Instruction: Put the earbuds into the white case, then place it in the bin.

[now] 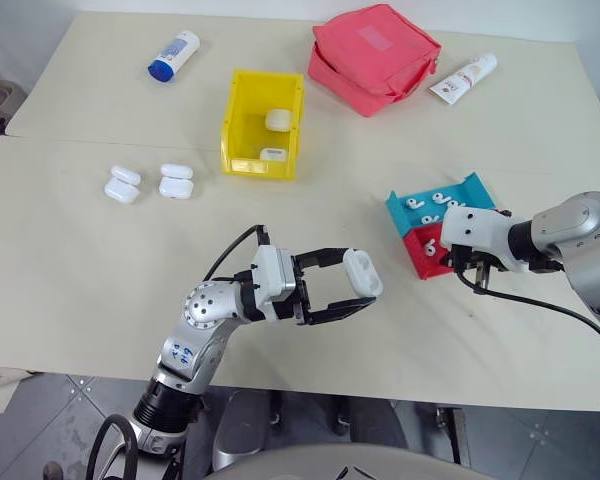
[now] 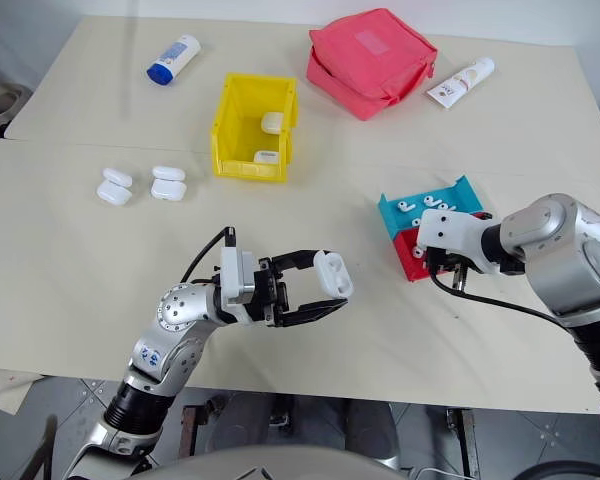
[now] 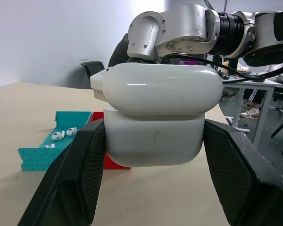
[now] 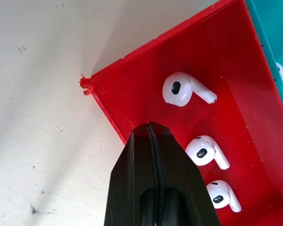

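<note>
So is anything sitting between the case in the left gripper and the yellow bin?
Nothing visible does. The white case is clamped in the left gripper, and only bare table lies between it and the yellow bin.

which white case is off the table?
The case between the left gripper's fingers; two others lie in the yellow bin, two on the table.
</note>
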### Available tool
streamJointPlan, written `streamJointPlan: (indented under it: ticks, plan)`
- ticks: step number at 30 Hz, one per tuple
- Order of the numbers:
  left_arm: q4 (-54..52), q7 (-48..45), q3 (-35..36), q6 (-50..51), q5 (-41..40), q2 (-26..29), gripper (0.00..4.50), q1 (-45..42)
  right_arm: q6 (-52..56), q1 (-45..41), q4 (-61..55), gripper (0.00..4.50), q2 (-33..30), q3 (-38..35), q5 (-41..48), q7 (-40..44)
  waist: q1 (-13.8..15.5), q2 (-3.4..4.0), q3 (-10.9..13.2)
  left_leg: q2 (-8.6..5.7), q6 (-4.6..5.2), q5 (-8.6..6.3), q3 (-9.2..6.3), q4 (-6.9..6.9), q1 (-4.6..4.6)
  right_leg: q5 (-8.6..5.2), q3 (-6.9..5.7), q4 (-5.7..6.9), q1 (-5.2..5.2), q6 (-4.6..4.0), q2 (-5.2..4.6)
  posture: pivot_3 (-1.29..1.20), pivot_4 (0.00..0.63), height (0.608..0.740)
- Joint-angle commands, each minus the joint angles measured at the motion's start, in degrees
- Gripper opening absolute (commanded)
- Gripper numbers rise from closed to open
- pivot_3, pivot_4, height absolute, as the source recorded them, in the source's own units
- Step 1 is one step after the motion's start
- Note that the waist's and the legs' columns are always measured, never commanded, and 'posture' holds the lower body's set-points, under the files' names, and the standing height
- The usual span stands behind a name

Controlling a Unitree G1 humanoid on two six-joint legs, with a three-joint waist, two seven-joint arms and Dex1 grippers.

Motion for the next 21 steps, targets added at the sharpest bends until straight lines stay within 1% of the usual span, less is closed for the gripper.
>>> streamJointPlan:
  ticks: [1,5,21]
  plan:
    - [-1.45,-0.37,0.13,-0.14,-0.40,-0.14,2.78,-0.36,0.87,0.24,-1.80,0.01,-0.41,-3.29,1.52,-0.43,0.01,0.00,0.00,0.00,0.00,0.00,0.00,0.00,0.00,0.00,0.00,0.00,0.00,0.00,0.00,0.00,0.150,0.740]
    - [-1.05,-0.72,0.09,-0.14,-0.50,-0.28,2.78,-0.70,0.50,0.41,-1.60,0.01,-1.04,-4.47,2.35,-0.87,0.01,0.00,0.00,0.00,0.00,0.00,0.00,0.00,0.00,0.00,0.00,0.00,0.00,0.00,0.00,0.00,0.150,0.740]
    - [-0.14,-1.64,0.36,-0.16,-0.54,-0.27,2.78,-1.59,-1.02,0.86,-1.58,0.01,-0.76,-4.98,2.78,-2.60,0.00,0.00,0.00,0.00,0.00,0.00,0.00,0.00,0.00,0.00,0.00,0.00,0.00,0.00,0.02,0.00,0.150,0.740]
